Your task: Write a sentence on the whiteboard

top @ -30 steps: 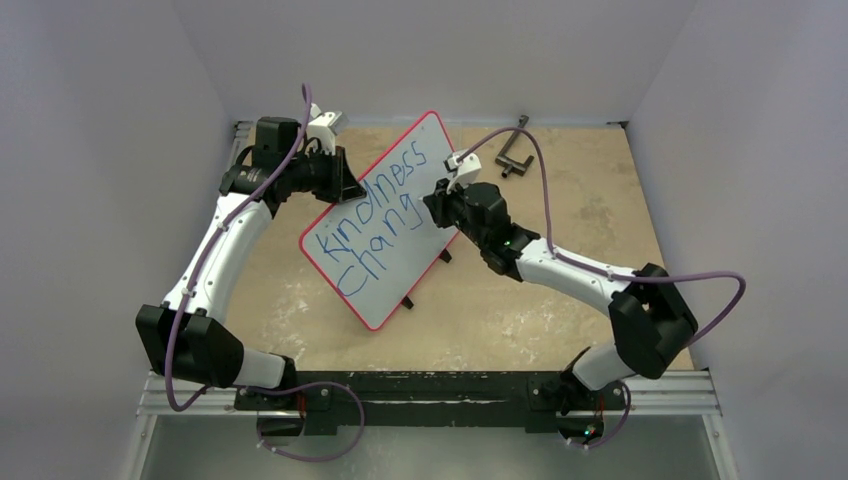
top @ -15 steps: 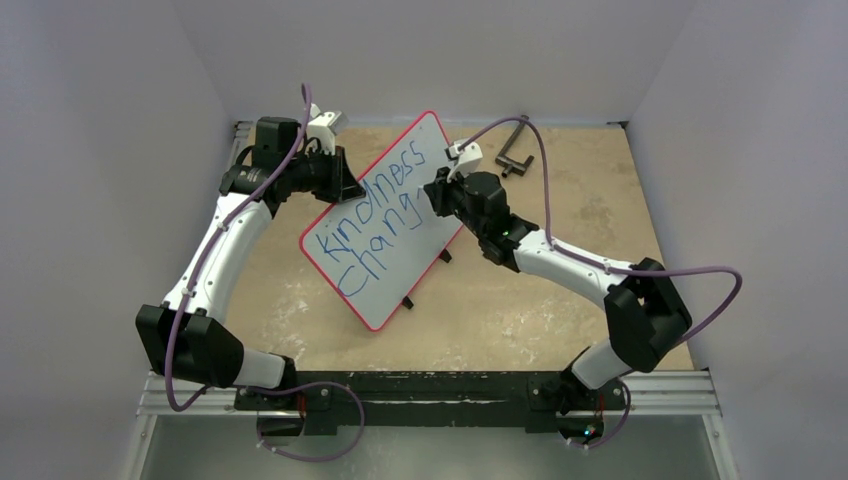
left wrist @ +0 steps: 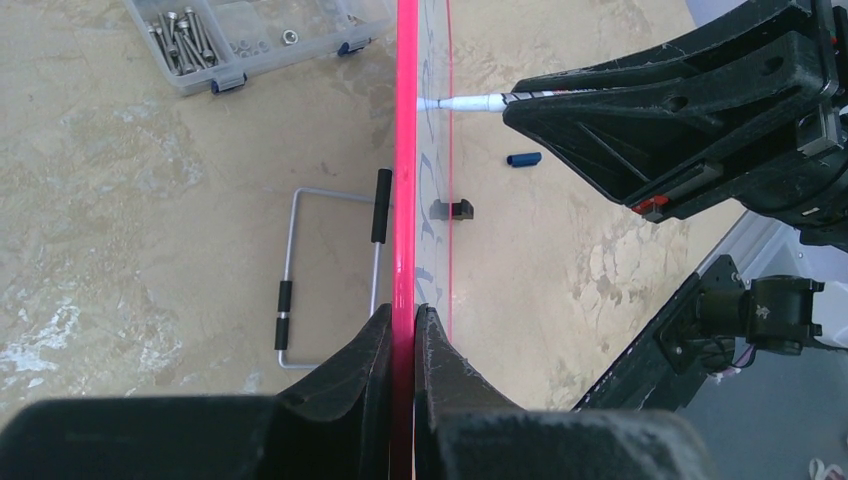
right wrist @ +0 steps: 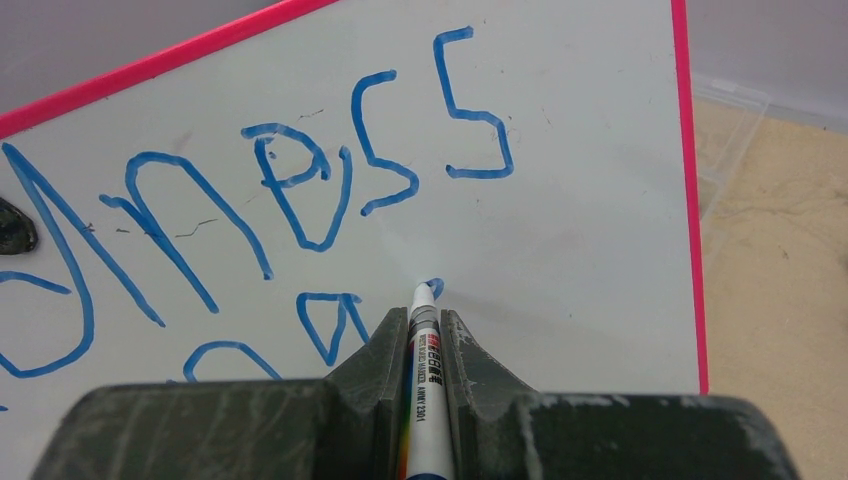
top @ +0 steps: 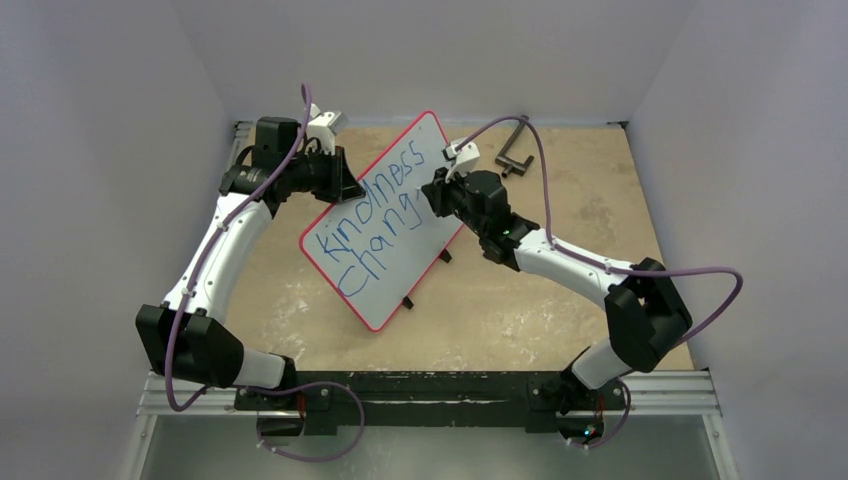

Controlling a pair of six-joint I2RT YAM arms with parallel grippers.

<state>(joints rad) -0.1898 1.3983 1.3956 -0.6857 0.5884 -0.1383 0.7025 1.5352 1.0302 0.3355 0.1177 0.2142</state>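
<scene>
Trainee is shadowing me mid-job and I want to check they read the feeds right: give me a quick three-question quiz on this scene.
1. True or false: the left gripper is shut on the red-rimmed white rectangular whiteboard.
2. The right gripper holds: A) a white plastic marker pen B) an eraser C) a screwdriver.
3. Fill in: the top line of blue handwriting reads ___.
Key: 1 true; 2 A; 3 Kindness.
</scene>
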